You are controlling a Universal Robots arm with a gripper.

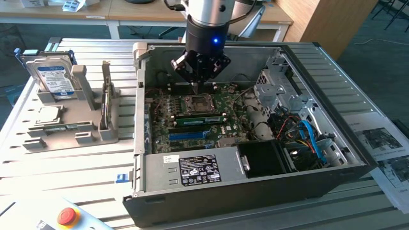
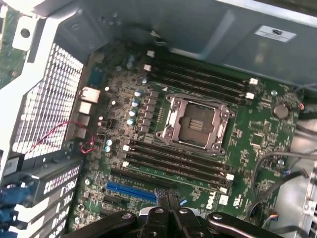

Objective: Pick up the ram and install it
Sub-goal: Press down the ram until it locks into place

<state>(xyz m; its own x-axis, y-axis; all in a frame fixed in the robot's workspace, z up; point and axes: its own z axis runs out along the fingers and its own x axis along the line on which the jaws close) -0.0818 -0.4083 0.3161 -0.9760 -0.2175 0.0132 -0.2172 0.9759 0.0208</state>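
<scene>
You would have found the ram (image 1: 106, 93) outside the computer: a thin board standing on edge in the grey holder (image 1: 96, 129), at the exterior view's left of the case (image 1: 255, 191). Seen broadside, its green face and pale label could be made out. It was well apart from the gripper, and nothing touched it.

On the same holder, the hard drive (image 1: 54, 79) stood upright towards the far corner. The square silver chip (image 1: 48, 115) lay flat, nearer the camera than the drive.

Your gripper (image 1: 195, 86) hung inside the open case, above the board (image 1: 191, 124) and just behind the socket (image 1: 195, 103) as the exterior view saw it. Its fingers were clenched together with nothing between them. The wrist view showed the gripper (image 2: 168, 206) the same way: dark fingertips pressed tight, pointing down at the board (image 2: 247, 144).

In the wrist view, the socket (image 2: 195, 124) sat with its metal frame around a bare centre. Long dark memory slots (image 2: 173, 156) with white latches ran along both sides of it. The blue slot (image 2: 131, 191) lay just beyond the nearer set, close to the fingertips.

In the exterior view, that blue slot (image 1: 188, 135) sat between the socket and the power supply (image 1: 198, 170) at the case's near wall. A red button (image 1: 67, 216) sat on the table's near corner.
</scene>
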